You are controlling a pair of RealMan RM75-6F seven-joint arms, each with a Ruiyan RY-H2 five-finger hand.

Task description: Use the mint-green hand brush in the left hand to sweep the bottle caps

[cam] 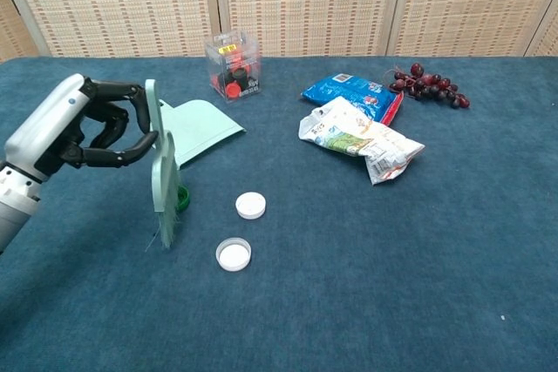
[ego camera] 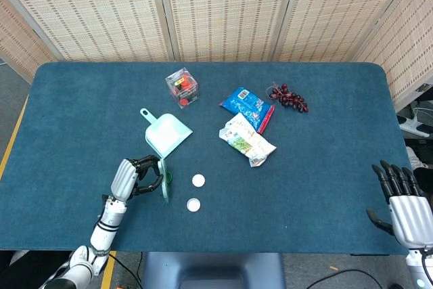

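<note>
My left hand [ego camera: 132,177] [cam: 77,127] grips the mint-green hand brush [ego camera: 164,181] [cam: 162,179], held upright with its bristles down near the cloth. A green bottle cap [cam: 181,197] sits just behind the brush, partly hidden by it. Two white bottle caps lie to the brush's right: one [ego camera: 198,181] [cam: 251,206] further back, one [ego camera: 193,204] [cam: 234,254] nearer the front. The mint-green dustpan [ego camera: 166,135] [cam: 200,128] lies behind the brush. My right hand [ego camera: 403,204] rests open at the table's front right corner, holding nothing.
On the blue table [ego camera: 311,167] lie a clear box with red contents [ego camera: 182,86] [cam: 231,64], a blue snack bag [ego camera: 243,102] [cam: 350,93], a white snack bag [ego camera: 247,140] [cam: 359,138] and a bunch of dark grapes [ego camera: 289,97] [cam: 430,84].
</note>
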